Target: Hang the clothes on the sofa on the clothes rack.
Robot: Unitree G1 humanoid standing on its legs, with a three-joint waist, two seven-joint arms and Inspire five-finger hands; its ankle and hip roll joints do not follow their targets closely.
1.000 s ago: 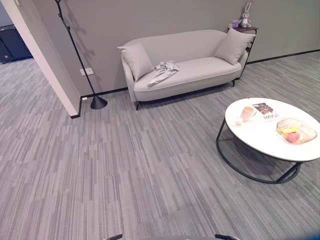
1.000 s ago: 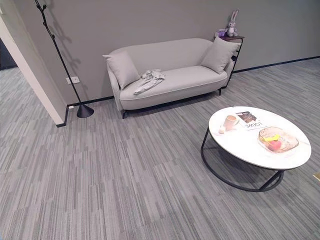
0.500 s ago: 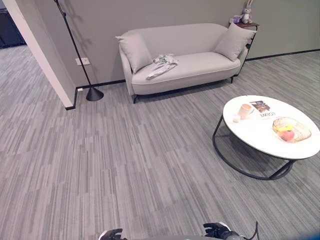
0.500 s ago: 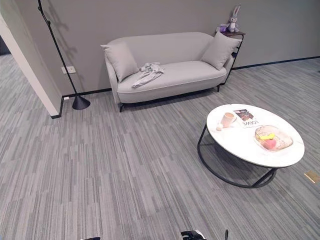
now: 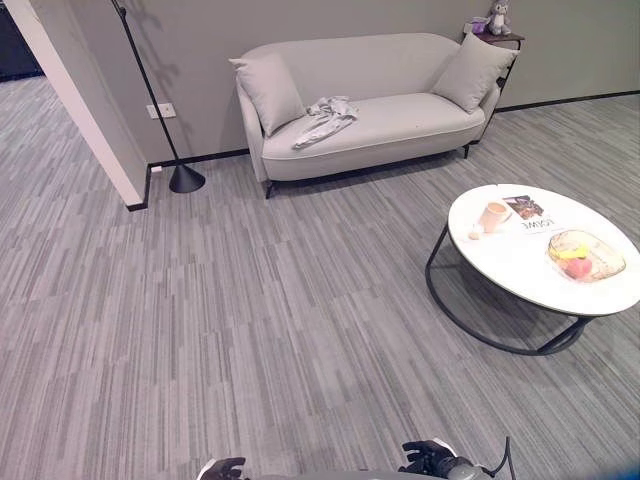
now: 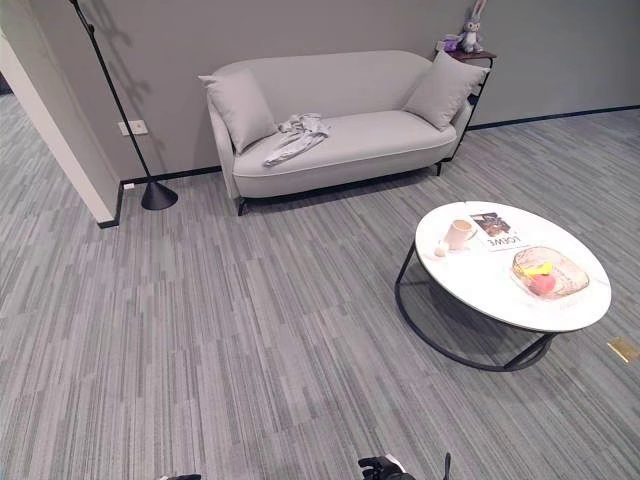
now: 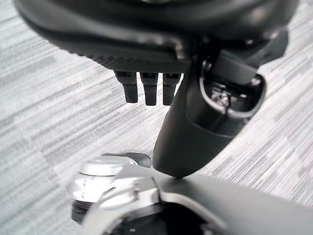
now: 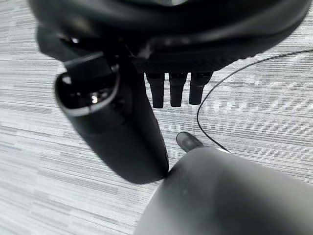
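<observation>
Grey, crumpled clothes (image 5: 323, 118) lie on the seat of the pale sofa (image 5: 400, 130), toward its left end and just beside the left cushion (image 5: 268, 92), one sleeve trailing toward the seat's front edge. Both hands are well apart from them, at the near edge of the scene: the left hand (image 5: 222, 468) low at the near left, the right hand (image 5: 428, 458) low at the near right. Each wrist view shows its hand hanging above the floor with fingers straight and relaxed, the left hand's fingers (image 7: 149, 88) and the right hand's fingers (image 8: 177, 89) in a loose row, holding nothing.

Against the far wall, left of the sofa, stands the clothes rack (image 5: 160, 105), a thin black pole leaning on a cone-shaped base; a white wall corner (image 5: 85, 110) juts out to its left. A second cushion (image 5: 470, 72) leans at the sofa's right end, and behind it a small dark side table (image 5: 500, 40) carries a plush rabbit (image 5: 496, 16).

A wide stretch of striped grey carpet (image 5: 250, 300) lies open between the hands and the sofa. To the right stands a round white coffee table (image 5: 520, 280) on a black ring frame, bearing a cup (image 5: 493, 215), a magazine (image 5: 530, 212) and a glass bowl of fruit (image 5: 585, 256).
</observation>
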